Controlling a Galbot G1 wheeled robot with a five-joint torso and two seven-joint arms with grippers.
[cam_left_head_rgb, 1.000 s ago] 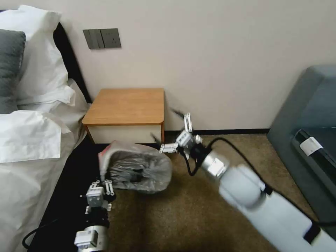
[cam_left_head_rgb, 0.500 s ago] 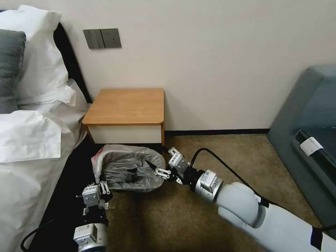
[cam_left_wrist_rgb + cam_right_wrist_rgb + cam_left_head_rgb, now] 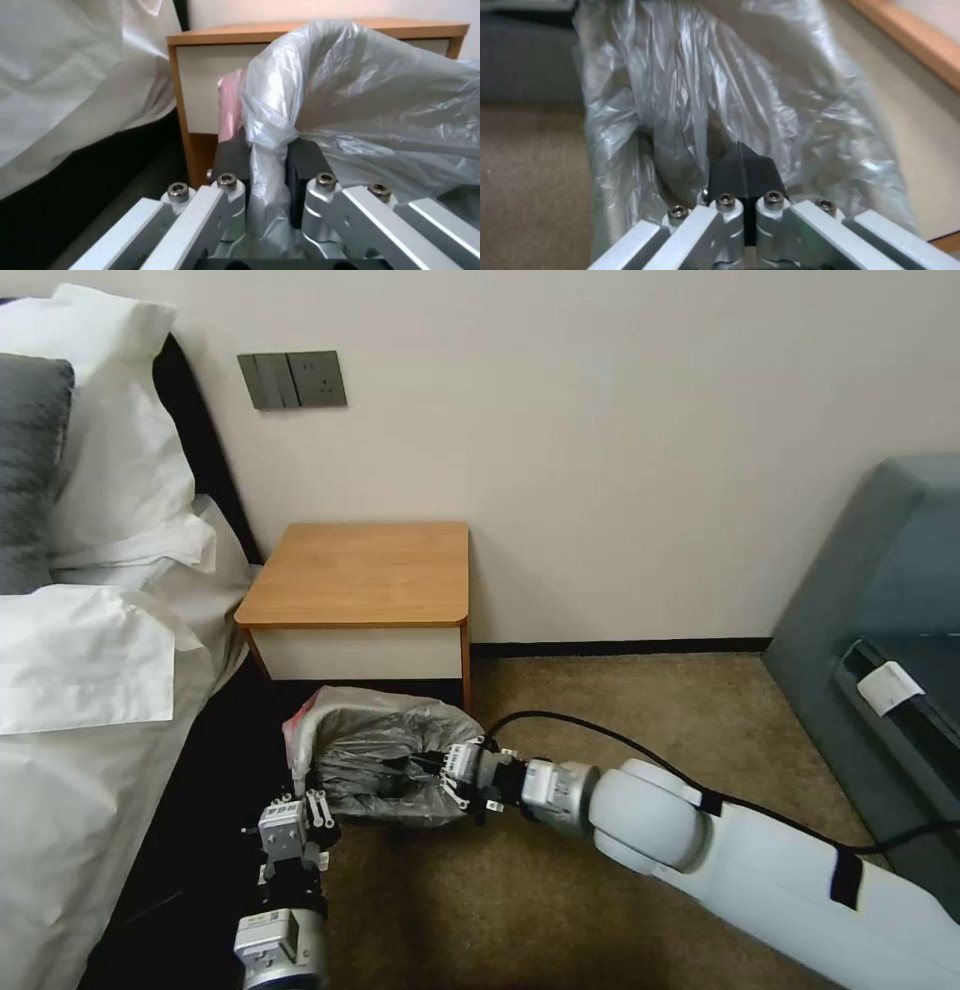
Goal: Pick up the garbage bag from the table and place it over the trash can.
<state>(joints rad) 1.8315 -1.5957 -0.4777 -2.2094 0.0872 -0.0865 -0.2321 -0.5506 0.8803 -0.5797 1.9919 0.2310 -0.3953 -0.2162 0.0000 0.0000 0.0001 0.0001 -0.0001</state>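
You are holding the garbage bag (image 3: 390, 755), hanging before the nightstand (image 3: 362, 572): left end effector (image 3: 266, 165) is pinching its edge, right end effector (image 3: 742, 168) is closed inside. Keep spreading gently.

The trash can is wholly covered by the garbage bag (image 3: 395, 760), so its rim and sides cannot be made out. The bag's mouth swallows the right gripper's (image 3: 428, 763) black pads; whether they pinch plastic is unclear. The table's (image 3: 360, 570) lower shelf is hidden behind the bag.
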